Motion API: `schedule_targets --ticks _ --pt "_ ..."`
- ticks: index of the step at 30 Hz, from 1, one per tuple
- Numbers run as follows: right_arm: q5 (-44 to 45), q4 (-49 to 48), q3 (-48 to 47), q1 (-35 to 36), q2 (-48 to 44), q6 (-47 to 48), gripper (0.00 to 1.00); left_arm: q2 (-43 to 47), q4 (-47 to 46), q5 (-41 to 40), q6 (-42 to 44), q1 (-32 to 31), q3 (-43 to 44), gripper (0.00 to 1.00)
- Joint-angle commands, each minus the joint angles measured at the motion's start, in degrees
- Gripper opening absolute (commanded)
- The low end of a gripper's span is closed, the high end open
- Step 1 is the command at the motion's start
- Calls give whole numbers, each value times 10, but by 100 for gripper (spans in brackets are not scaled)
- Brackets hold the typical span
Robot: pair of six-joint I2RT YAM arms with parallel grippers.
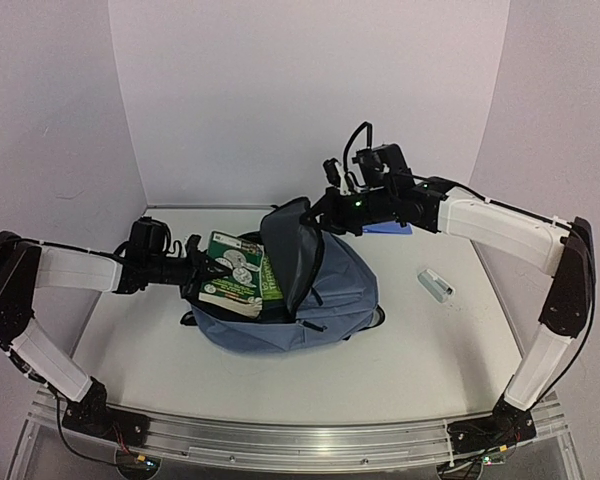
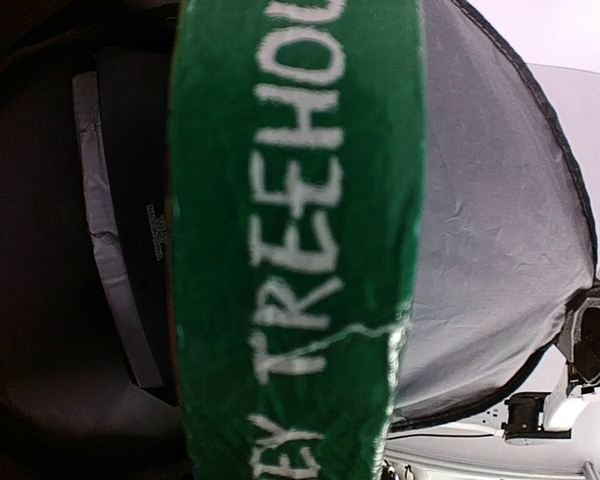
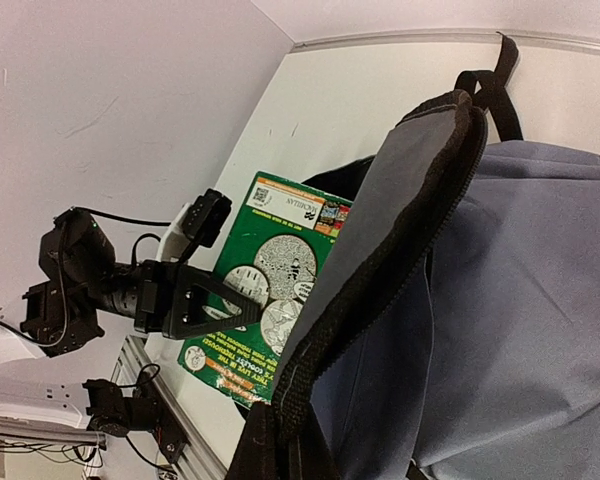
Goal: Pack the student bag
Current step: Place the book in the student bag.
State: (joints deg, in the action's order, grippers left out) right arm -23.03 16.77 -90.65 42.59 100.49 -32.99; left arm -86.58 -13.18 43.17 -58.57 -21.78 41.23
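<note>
While the right claw (image 1: 328,212) pinches the zip edge of the flap (image 1: 288,245) and holds it upright, the bag (image 1: 320,300) lies at the middle of the table (image 1: 430,350), its mouth gaping toward the left arm. The lift seems meant to give a clear way in. The left claw (image 1: 206,262), narrowed on the spine side of a green book (image 1: 235,272), holds it tilted at the opening, its lower end apparently just inside the rim. The bag is soft slate-blue cloth, slack and creased, edged with black zip tape and lined dark. The book is a stiff, glossy paperback with white lettering down its spine (image 2: 300,240) and round pictures on its cover. A flat blue notebook (image 1: 390,229) lies behind the right claw, apart from the bag.
</note>
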Motion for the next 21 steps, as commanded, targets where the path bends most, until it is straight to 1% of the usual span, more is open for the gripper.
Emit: schedule_targets --ticks 1,6,10,14,21 --pt "7 -31 -34 4 -30 6 0 -14 -54 -2 1 -4 13 0" --pt "5 -32 -42 7 -28 5 0 -48 -59 3 -5 -4 24 0" --pt "4 -33 -51 14 -19 5 0 -72 -69 10 -11 -10 55 0" --pt "4 -36 -59 21 -6 4 0 -104 -68 10 -11 -30 106 0" --pt "4 -42 -72 34 21 4 0 -175 -95 5 -28 -68 162 0"
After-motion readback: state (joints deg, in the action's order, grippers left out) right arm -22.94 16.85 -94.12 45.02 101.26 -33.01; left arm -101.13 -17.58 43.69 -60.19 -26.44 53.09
